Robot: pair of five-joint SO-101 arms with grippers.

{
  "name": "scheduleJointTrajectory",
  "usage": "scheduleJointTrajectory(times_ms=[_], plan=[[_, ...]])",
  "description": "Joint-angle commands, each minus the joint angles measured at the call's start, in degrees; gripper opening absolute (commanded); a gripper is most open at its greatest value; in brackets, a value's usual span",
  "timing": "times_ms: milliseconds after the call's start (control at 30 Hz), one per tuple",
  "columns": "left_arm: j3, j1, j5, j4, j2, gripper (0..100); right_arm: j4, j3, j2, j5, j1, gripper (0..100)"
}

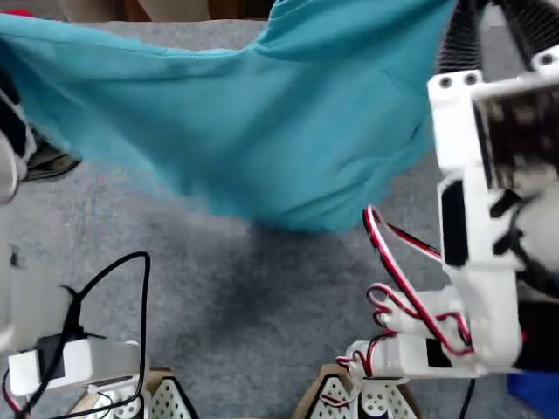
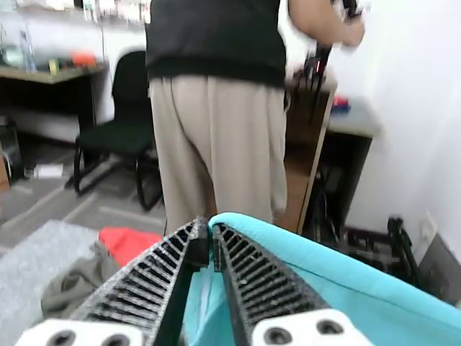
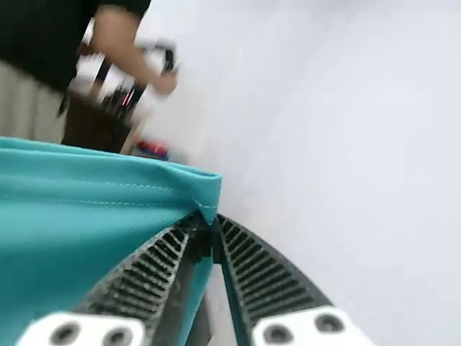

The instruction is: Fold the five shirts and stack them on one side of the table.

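Teal shirt [image 1: 288, 131] hangs spread in the air above the grey table [image 1: 244, 305], sagging in the middle, its shadow on the surface below. Left gripper [image 2: 211, 244] clamped tight on one upper edge of the fabric; right gripper [image 3: 210, 234] pinched together on a hemmed corner. Off to one side on the table, a red garment [image 2: 130, 244] lies touching a crumpled olive one [image 2: 72, 290]

Shirt [image 1: 288, 131] hung spread above the table [image 1: 244, 297], across its far half. Left gripper [image 2: 212, 241] pinched the shirt's edge; right gripper [image 3: 209, 234] pinched a hem corner. An arm [image 1: 480, 244] stood at the table's right. Loose clothes [image 2: 72, 292] lay below the left gripper. A cable [image 1: 122, 279] ran along the front left.
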Motion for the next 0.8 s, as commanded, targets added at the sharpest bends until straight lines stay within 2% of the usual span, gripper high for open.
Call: scheduleJointTrajectory(times_ms=[0, 167, 467, 667, 767], plan=[[-2.11, -0.62, 0.18, 0.62, -0.66, 2, -7.47, -0.75, -2.59, 0.97, 0.84, 0.5], [2.02, -0.62, 0.26, 0.62, -3.03, 2, -13.1, -0.75, -3.82, 0.97, 0.92, 0.5], [24.0, -0.53, 0.18, 0.62, -10.07, 2, -15.65, -0.4, -4.35, 4.57, 1.01, 0.5], [37.71, -0.44, 0.09, 0.35, -10.51, 2, -13.98, 8.22, -1.45, 4.4, 1.01, 0.5], [45.45, -0.44, 0.09, -3.6, -10.51, 2, -13.89, 14.81, 0.57, 4.4, 1.01, 0.5]])
